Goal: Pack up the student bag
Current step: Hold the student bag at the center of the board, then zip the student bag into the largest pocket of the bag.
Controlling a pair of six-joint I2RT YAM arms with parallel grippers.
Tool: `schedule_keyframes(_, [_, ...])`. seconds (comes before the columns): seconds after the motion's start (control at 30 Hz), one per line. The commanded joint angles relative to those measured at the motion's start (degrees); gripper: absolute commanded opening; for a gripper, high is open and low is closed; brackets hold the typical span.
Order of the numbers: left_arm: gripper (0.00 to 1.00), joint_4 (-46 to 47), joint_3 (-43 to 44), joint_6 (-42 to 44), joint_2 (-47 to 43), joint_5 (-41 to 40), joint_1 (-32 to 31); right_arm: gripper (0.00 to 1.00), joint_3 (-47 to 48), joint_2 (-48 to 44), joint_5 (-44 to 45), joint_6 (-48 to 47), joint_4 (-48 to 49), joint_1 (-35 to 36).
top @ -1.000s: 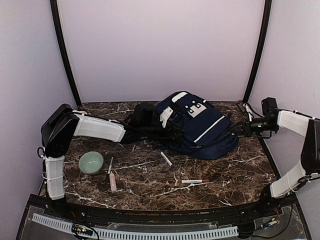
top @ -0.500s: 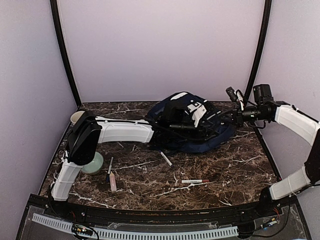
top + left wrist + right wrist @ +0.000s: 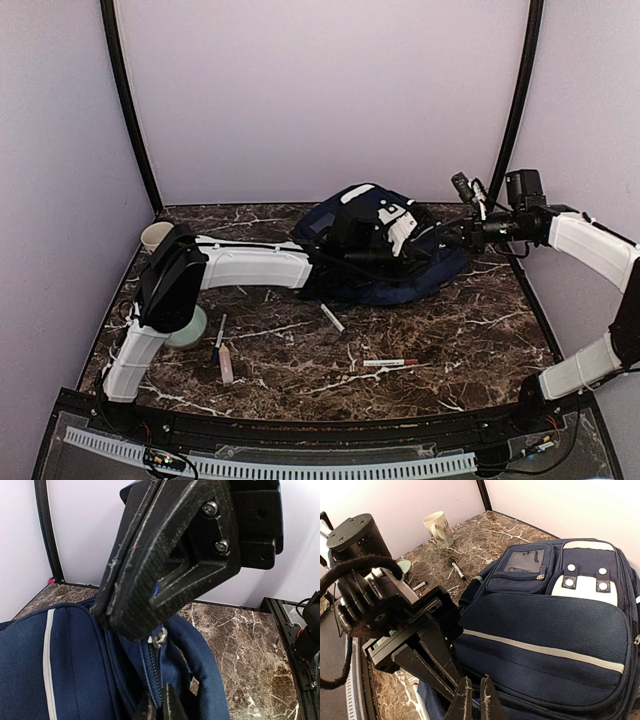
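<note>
1. Pressing left fingers (image 3: 150,570) shut over the edge of the student bag (image 3: 545,625) at the zipper's end; grip on fabric not discernible.
2. Pinching right fingers (image 3: 463,697) closed on the pull of that zipper.
3. Noting bag lying at far middle of tabletop (image 3: 420,330).

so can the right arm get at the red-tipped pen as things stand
Probably not yet: the right gripper is shut on the student bag. Once it lets go, nothing seems to lie between it and the red-tipped pen.
</note>
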Motion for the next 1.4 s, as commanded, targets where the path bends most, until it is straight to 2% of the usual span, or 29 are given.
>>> schedule_keyframes(0.0, [0.00,1.6,-2.9,1.5,-5.4,-4.9,0.7,0.00,-1.0,-1.1,-7.0,0.2,4.7,-5.4])
schedule_keyframes(0.17, [0.00,1.0,-5.9,2.9,-8.9,-5.3,0.7,0.00,-1.0,1.7,-10.3,2.1,7.3,-14.1])
schedule_keyframes(0.3, [0.00,0.9,-8.4,2.8,-11.0,-4.0,0.7,0.00,-2.0,4.5,-11.3,6.7,14.0,-18.1])
schedule_keyframes(0.47, [0.00,1.0,-12.3,2.5,-14.3,-2.5,0.7,0.00,-2.1,9.5,-13.7,17.7,25.3,-22.5])
schedule_keyframes(0.6, [0.00,0.3,-14.3,3.0,-16.0,-2.7,0.7,0.00,-2.9,13.0,-16.3,31.8,37.9,-24.9])
schedule_keyframes(0.73, [0.00,0.0,-15.5,3.4,-17.5,-3.2,0.7,0.00,-5.3,14.9,-16.2,40.2,48.0,-26.3])
schedule_keyframes(1.0, [0.00,-2.0,-16.5,6.2,-19.5,-3.3,0.7,0.00,-5.8,19.4,-15.8,47.2,55.6,-29.8])
schedule_keyframes(1.37, [0.00,-2.8,-17.2,6.7,-20.1,-2.6,0.7,0.00,-5.5,19.5,-14.2,46.1,54.7,-31.5])
